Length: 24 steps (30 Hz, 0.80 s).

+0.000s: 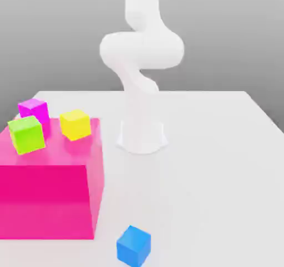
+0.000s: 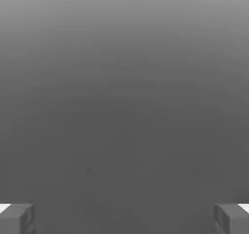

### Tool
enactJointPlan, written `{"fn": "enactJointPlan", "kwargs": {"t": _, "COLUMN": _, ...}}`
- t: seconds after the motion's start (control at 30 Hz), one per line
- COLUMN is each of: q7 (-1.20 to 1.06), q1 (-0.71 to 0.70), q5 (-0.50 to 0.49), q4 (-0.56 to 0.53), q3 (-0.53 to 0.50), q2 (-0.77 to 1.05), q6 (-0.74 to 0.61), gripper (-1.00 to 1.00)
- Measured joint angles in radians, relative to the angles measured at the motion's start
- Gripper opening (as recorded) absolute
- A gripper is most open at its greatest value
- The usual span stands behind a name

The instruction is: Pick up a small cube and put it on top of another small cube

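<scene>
Fingertips [image 2: 17,218] of the gripper [image 2: 124,219] are seen at opposite edges of the hand view, spread wide apart, with nothing held between them and a plain grey background beyond. In the exterior view, the white arm [image 1: 141,55] is seen rising from its round base [image 1: 142,137] near the middle of the white table [image 1: 222,166], bending and leaving the picture upward. The small bright blue cube [image 1: 133,245] is found on the table at the front, just beside the lower corner of the big pink block [image 1: 50,199], on the side toward the exterior view's right, and apart from it. The small lime-green cube [image 1: 26,134] is placed on top of the pink block, near its edge at the exterior view's left. Behind it the magenta cube [image 1: 34,111] is seen, and the yellow cube [image 1: 75,124] is set near both, toward the exterior view's right, also on the block's top.
</scene>
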Motion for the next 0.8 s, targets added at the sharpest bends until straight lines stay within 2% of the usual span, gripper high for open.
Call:
{"fn": "enactJointPlan", "kwargs": {"t": 0.4, "q7": -0.442, "q1": 0.093, "q5": -0.04, "q4": -0.095, "q3": -0.112, "q2": 0.439, "q6": 0.187, "gripper": 0.0}}
{"fn": "enactJointPlan", "kwargs": {"t": 0.63, "q7": -0.753, "q1": 0.112, "q5": 0.016, "q4": -0.15, "q3": -0.142, "q2": 0.695, "q6": 0.297, "gripper": 0.0}}
{"fn": "enactJointPlan", "kwargs": {"t": 0.8, "q7": -0.983, "q1": 0.074, "q5": 0.067, "q4": -0.189, "q3": -0.104, "q2": 0.878, "q6": 0.373, "gripper": 0.0}}
